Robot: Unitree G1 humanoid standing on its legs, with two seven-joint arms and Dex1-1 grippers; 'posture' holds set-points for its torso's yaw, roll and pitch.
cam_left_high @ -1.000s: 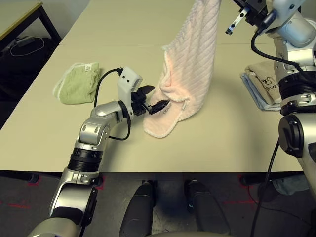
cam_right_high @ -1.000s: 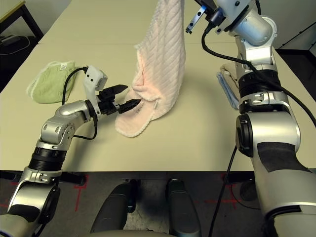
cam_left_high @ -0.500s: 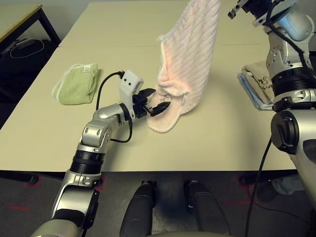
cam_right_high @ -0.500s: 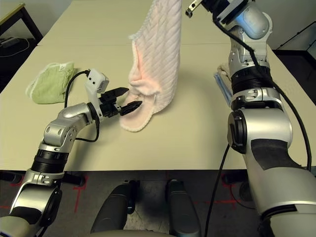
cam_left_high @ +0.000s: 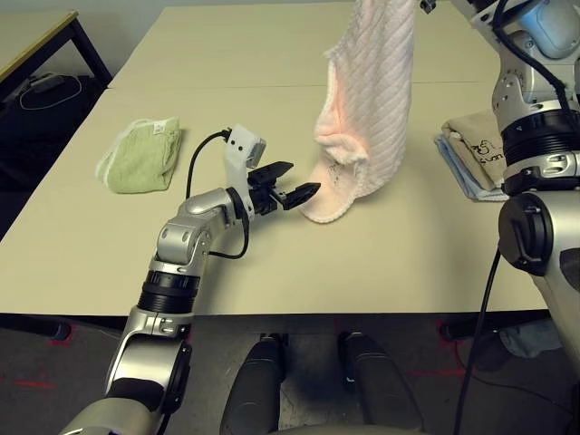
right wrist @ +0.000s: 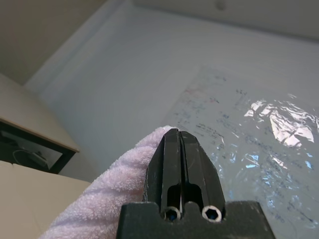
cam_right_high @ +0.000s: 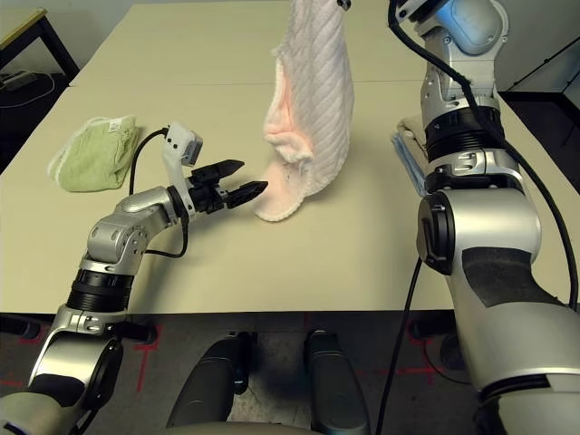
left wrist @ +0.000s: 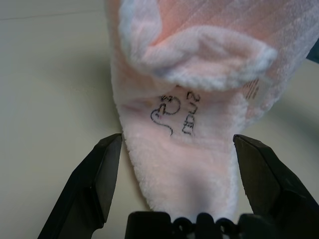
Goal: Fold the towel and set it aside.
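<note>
Since a second earlier, the towel [cam_left_high: 367, 100] had swung toward the right of the frame and lifted, so that just its lowest fold rested on the table [cam_left_high: 381, 263]. At far left I saw the light green towel [cam_left_high: 140, 154] lying flat. My left gripper [cam_left_high: 299, 188] hung just left of the pink fold, fingers spread wide, holding nothing. From the head views I could not read the mark; the left wrist view showed the dark embroidered animal [left wrist: 164, 112] with small lettering beside it, between the spread fingers [left wrist: 94, 184]. At upper right, my right gripper [right wrist: 182, 164] was clenched on the towel's top edge. The beige towel [cam_left_high: 480, 145] sat at right.
</note>
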